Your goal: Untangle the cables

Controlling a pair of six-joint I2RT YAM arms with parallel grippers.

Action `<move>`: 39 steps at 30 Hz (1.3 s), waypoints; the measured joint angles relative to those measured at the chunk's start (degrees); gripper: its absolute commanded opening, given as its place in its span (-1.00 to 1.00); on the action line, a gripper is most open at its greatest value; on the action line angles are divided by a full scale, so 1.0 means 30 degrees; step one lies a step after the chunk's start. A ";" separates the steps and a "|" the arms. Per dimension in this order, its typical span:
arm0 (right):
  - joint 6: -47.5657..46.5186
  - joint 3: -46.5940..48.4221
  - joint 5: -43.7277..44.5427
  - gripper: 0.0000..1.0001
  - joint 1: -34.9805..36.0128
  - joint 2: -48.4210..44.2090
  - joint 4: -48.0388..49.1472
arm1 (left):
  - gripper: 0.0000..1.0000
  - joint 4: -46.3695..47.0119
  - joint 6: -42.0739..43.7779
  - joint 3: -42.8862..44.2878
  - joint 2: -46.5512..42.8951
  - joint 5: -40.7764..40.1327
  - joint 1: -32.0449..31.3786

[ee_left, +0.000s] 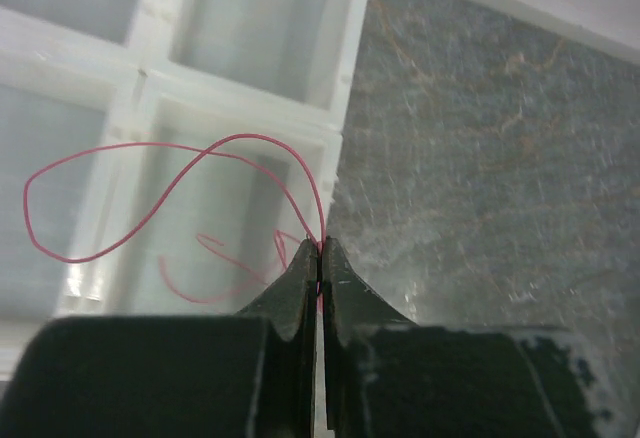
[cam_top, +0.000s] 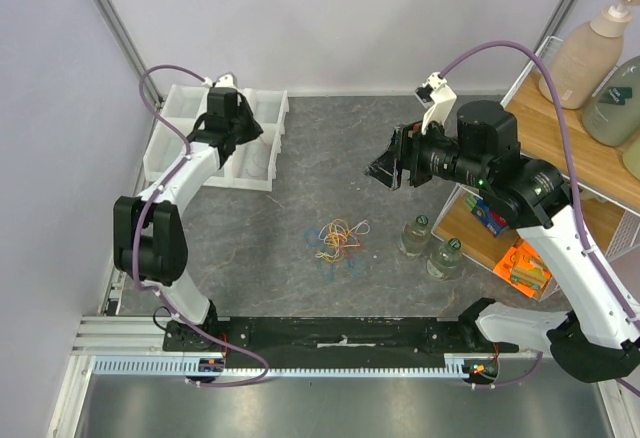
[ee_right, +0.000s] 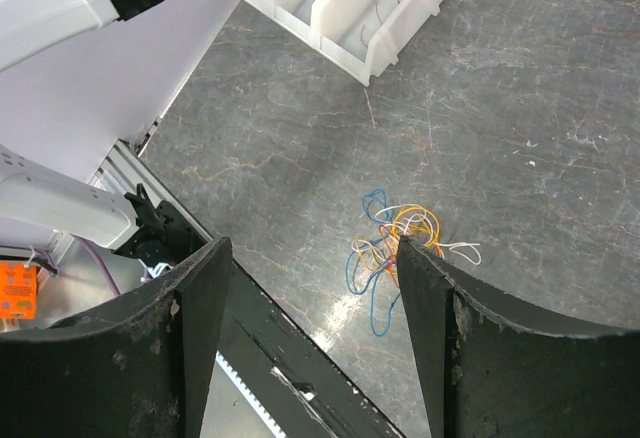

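Left gripper [ee_left: 320, 254] tight on red cable [ee_left: 245, 136] above white tray [ee_left: 345, 78]; right gripper [ee_right: 310, 248] agape; bottles [cam_top: 418, 235] beside tangle [cam_top: 338, 240]

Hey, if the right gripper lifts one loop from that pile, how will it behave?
Probably floppy: the red cable pinched in the left gripper hangs in loose curves. The pile has crossing loops, so neighbours would likely drag along. The thin strands look light, so the whole bunch may slide.
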 measured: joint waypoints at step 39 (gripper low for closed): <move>0.0022 -0.0612 0.0583 0.49 0.0000 -0.0874 0.0131 | -0.97 -0.6834 -0.6499 0.7271 0.8131 0.8918 0.3541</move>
